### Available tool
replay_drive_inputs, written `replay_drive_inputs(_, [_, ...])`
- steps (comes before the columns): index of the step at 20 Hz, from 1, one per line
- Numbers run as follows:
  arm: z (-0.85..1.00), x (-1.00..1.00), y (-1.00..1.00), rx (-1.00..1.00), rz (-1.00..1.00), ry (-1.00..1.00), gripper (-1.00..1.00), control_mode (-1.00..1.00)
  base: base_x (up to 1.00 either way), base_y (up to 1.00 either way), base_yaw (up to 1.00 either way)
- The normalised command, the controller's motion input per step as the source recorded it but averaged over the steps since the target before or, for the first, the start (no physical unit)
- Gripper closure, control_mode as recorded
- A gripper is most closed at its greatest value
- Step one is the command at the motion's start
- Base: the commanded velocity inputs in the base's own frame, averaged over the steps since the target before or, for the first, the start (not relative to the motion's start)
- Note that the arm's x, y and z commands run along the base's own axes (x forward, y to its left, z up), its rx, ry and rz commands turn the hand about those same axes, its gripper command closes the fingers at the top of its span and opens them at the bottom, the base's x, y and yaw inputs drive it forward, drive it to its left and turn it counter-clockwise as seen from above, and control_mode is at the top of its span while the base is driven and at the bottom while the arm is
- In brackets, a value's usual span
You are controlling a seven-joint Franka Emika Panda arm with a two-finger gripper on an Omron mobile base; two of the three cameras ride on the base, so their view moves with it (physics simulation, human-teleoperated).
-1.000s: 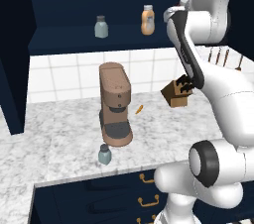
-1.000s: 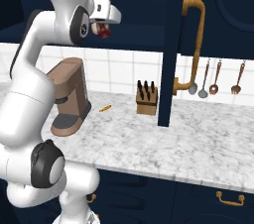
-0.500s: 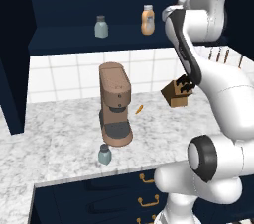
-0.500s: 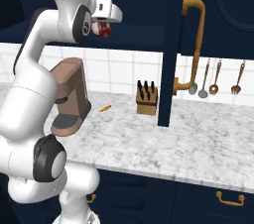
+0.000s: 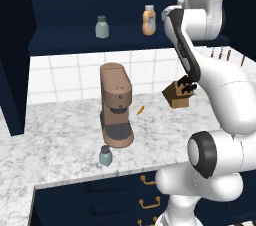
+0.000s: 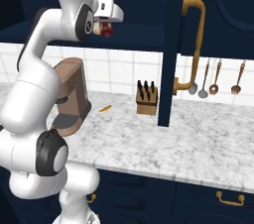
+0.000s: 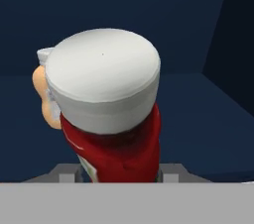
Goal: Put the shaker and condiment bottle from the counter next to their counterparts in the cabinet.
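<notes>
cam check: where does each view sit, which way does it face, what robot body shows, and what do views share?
Left base view: behind-left of the arm, facing the cabinet, shelf shaker and orange-tan bottle; arm at right.
Right base view: behind-right, facing the counter; arm at left, end effector shut on the condiment bottle.
Hand view: on the hand, looking along that bottle into the cabinet.
Shared: both base views show the coffee machine and knife block.

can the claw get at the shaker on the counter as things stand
Probably not: the claw is up at the cabinet shelf, shut on the red condiment bottle. The shaker stands unobstructed in front of the coffee machine.
</notes>
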Motion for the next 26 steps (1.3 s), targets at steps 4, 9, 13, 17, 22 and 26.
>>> replay_drive_inputs(4, [0.0, 0.26, 0.0, 0.0, 0.01, 0.05, 1.0, -1.0, 0.0, 0.0, 0.0])
replay_drive_inputs(9, [0.0, 0.25, 0.0, 0.03, 0.03, 0.09, 1.0, -1.0, 0.0, 0.0, 0.0])
replay_drive_inputs(13, [0.0, 0.25, 0.0, 0.01, 0.03, 0.08, 1.0, -1.0, 0.0, 0.0, 0.0])
replay_drive_inputs(17, [0.0, 0.18, 0.0, 0.01, 0.03, 0.05, 1.0, -1.0, 0.0, 0.0, 0.0])
replay_drive_inputs(22, [0.0, 0.13, 0.0, 0.0, 0.03, 0.04, 1.0, -1.0, 0.0, 0.0, 0.0])
replay_drive_inputs(26, [-0.02, 0.12, 0.0, 0.0, 0.03, 0.04, 1.0, -1.0, 0.0, 0.0, 0.0])
